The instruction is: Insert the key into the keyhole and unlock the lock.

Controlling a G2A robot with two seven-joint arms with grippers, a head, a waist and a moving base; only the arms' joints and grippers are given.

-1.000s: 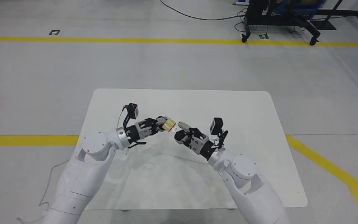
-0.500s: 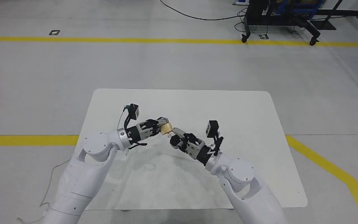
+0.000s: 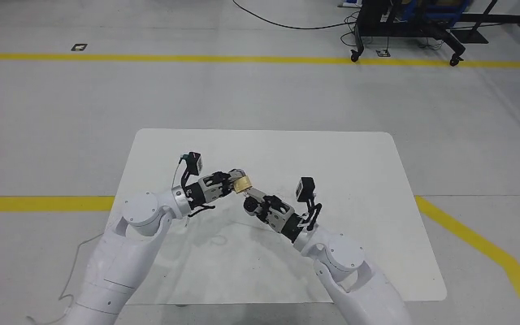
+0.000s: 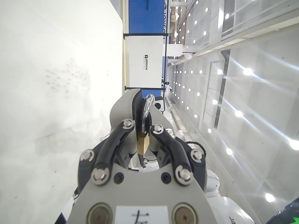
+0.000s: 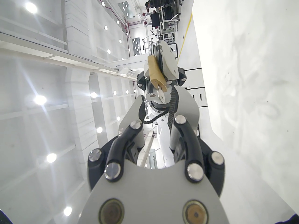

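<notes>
left gripper pins the lock mid-air, right gripper spread around the key

left gripper (image 4: 145, 108) is clenched on the lock (image 5: 156, 72), pads pinching its thin shackle with the body sticking out beyond them, so the brass body cannot twist and the keyhole end is exposed to the other arm. right gripper (image 5: 159, 94) is released, fingers apart on either side of the key (image 5: 161, 95), not pinching it. the key head sticks out of the lock's bottom end, and the blade looks seated in the keyhole. both grippers meet tip to tip above the middle of the table (image 3: 357, 162), with the lock off the surface, probably to leave room for wrist roll. judgement: insertion looks done and the turn is not. the open fingers seem set to close on the key head, and a slightly off grip could cock the key.
</notes>
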